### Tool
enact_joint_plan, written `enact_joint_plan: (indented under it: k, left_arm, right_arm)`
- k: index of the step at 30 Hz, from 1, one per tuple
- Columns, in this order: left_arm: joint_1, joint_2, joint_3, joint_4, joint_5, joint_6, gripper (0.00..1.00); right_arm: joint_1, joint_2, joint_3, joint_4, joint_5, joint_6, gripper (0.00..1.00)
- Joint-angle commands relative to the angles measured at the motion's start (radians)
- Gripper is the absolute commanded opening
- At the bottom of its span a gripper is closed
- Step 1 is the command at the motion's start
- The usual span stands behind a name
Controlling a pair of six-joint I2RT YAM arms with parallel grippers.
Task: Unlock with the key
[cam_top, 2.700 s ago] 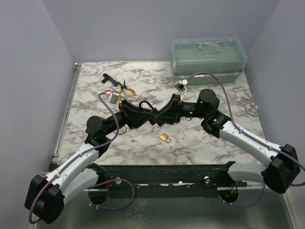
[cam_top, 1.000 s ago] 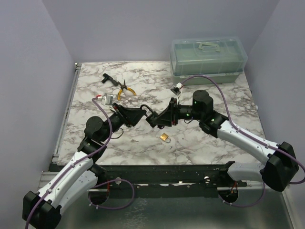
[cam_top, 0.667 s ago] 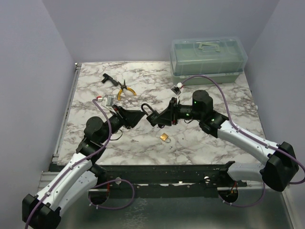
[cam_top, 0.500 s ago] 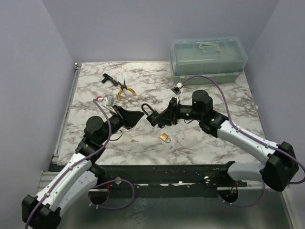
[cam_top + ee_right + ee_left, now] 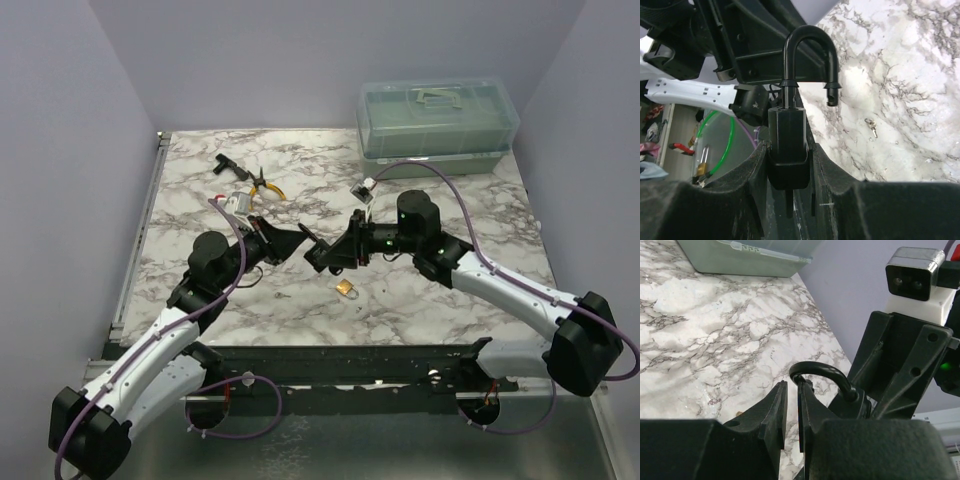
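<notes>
Left hand (image 5: 791,390) drawn nearer the right hand (image 5: 787,152) than half a second ago; fingers nearly pressed together, narrow slit, empty, tips just beside the black padlock's (image 5: 787,135) shackle. Right hand pinches the padlock body, shackle sprung open. Key (image 5: 871,126) flat on counter (image 5: 430,290), apart from both hands, near brass padlock (image 5: 346,287).

- A lidded translucent green box (image 5: 438,125) sits at the bench's (image 5: 320,160) far right corner.
- Yellow-handled pliers (image 5: 264,187) lie far left, near a black bit (image 5: 223,165).
</notes>
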Motion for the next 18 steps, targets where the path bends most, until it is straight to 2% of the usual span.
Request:
enact_joint_plan:
  k: [1, 8, 11, 18]
  left_arm:
    - [-0.001, 0.031, 0.039, 0.042, -0.001, 0.025, 0.19]
    - [-0.002, 0.060, 0.042, 0.086, 0.004, 0.026, 0.21]
    - [-0.002, 0.056, 0.025, 0.146, 0.032, 0.026, 0.25]
    - [0.000, -0.008, -0.033, 0.261, 0.063, 0.023, 0.46]
  right_arm:
    - [0.024, 0.006, 0.061, 0.076, -0.094, 0.006, 0.01]
    - [0.035, 0.046, 0.061, 0.099, -0.100, 0.023, 0.01]
    - [0.046, 0.086, 0.046, 0.164, -0.109, 0.073, 0.01]
    - [0.048, 0.090, 0.025, 0.239, -0.122, 0.116, 0.01]
